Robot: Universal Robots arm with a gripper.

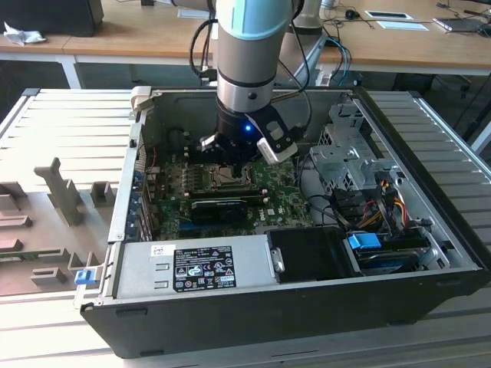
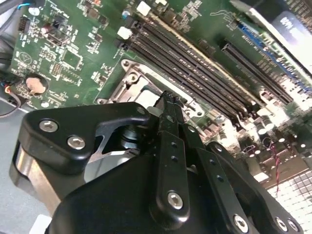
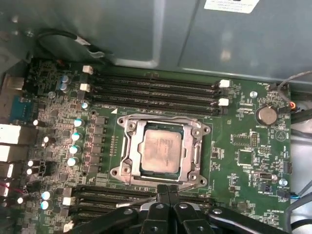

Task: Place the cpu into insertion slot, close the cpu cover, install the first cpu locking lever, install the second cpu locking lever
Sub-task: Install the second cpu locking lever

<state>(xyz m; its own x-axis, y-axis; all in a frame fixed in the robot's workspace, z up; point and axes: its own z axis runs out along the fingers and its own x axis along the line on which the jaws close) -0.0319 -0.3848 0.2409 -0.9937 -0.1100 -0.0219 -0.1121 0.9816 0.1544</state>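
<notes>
The cpu [image 3: 162, 151] sits in the insertion slot [image 3: 191, 154] mid-board, cpu cover [image 3: 127, 146] down around it, in the first wrist view. I see the gripper [image 3: 167, 191] clenched, tips at the socket's edge, holding nothing. Second wrist view: fingertips [image 2: 168, 100] nearly on the cover frame; I'd worry a slip scrapes the green board [image 2: 73, 53]. Exterior view: arm [image 1: 245, 69] low inside the case [image 1: 430, 222]; its cables could snag.
</notes>
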